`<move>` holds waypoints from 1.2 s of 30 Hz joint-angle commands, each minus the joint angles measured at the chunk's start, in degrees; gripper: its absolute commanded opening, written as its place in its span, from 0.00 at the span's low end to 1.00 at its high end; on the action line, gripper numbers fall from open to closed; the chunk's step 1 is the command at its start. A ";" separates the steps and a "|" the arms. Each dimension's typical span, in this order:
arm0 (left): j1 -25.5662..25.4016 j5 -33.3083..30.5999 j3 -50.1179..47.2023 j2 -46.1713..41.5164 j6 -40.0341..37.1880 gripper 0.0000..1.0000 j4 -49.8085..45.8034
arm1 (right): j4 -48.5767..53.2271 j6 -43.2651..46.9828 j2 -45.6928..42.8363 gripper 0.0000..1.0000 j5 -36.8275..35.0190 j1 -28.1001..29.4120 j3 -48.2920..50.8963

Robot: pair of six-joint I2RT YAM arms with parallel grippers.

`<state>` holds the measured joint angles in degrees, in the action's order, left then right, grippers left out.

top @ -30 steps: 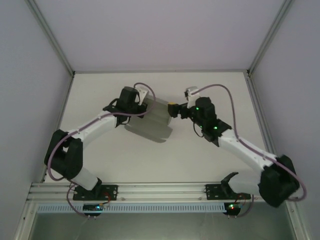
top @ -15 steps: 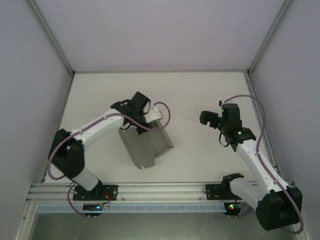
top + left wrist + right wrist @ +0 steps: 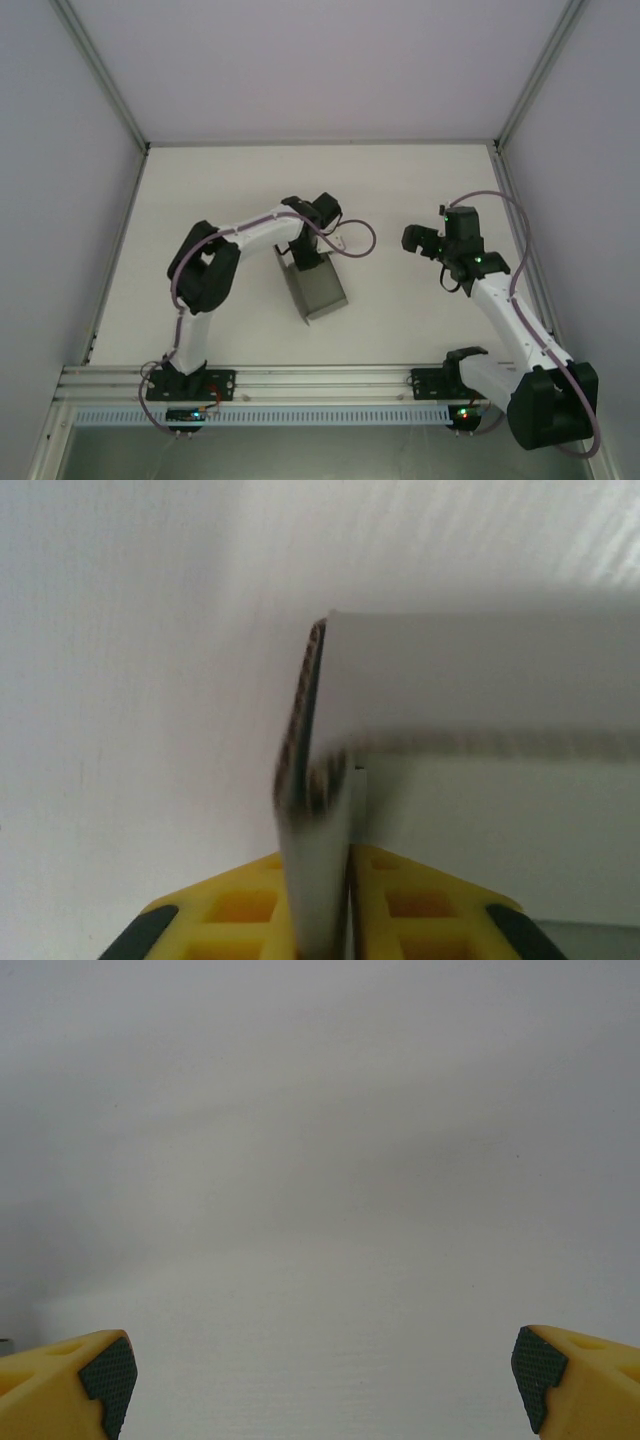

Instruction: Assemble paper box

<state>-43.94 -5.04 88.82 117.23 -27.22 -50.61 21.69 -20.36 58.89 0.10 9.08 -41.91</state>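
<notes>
**Item 1: paper box**. Grey cardboard, partly folded, resting on the white table. At least one wall stands upright. In the overhead view its long axis appears to run from its far end towards the arm bases, slanting a little to the right.

**Item 2: left gripper**. It sits at the box's far end, touching it and pointing down onto it. The jaws are almost together, with the upright cardboard wall sandwiched between the two yellow fingers. In the wrist view the wall's raw edge rises straight up out of the gap. The grip looks light.

**Item 3: right gripper**. It is to the right of the box and well apart from it. The jaws are spread as wide as they go and hold nothing, with bare table under the pads.

**Working relation:** the left arm is the nearer one and already has the box. From the right gripper the box lies to the left, side-on to it, so any folding help would likely have to come in across the long axis.
</notes>
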 commanded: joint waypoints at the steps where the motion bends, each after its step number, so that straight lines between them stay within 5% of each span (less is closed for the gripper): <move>1: 0.05 -2.18 1.27 2.51 -0.02 0.22 -2.91 | 0.78 -0.65 -0.18 0.99 0.70 -0.82 0.47; 8: -0.32 -3.07 3.25 4.52 0.33 0.21 -2.22 | -0.32 -0.38 0.33 0.99 1.83 -1.83 0.86; 11: -0.85 -8.22 2.71 5.58 0.65 0.00 1.03 | -0.56 -0.44 0.31 0.99 2.10 -2.03 1.03; 23: -8.07 -26.15 -12.62 8.07 -8.38 0.00 32.58 | -0.52 -0.64 -0.80 0.99 2.98 -3.25 3.13; 27: -7.75 -23.47 -11.99 7.18 -7.74 0.00 32.18 | -0.96 -0.65 -0.95 0.99 3.42 -3.59 3.67; 31: -6.67 -17.17 -11.14 0.66 -8.03 0.59 30.07 | -1.17 -0.01 -1.18 0.99 4.56 -3.93 3.73; 36: -6.90 -13.55 -10.50 -7.81 -9.91 1.00 29.19 | -2.31 1.33 -2.27 0.99 4.30 -4.43 3.58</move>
<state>-50.02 -24.73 78.32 114.59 -36.01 -19.77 20.64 -20.08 58.11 3.88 5.26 -38.48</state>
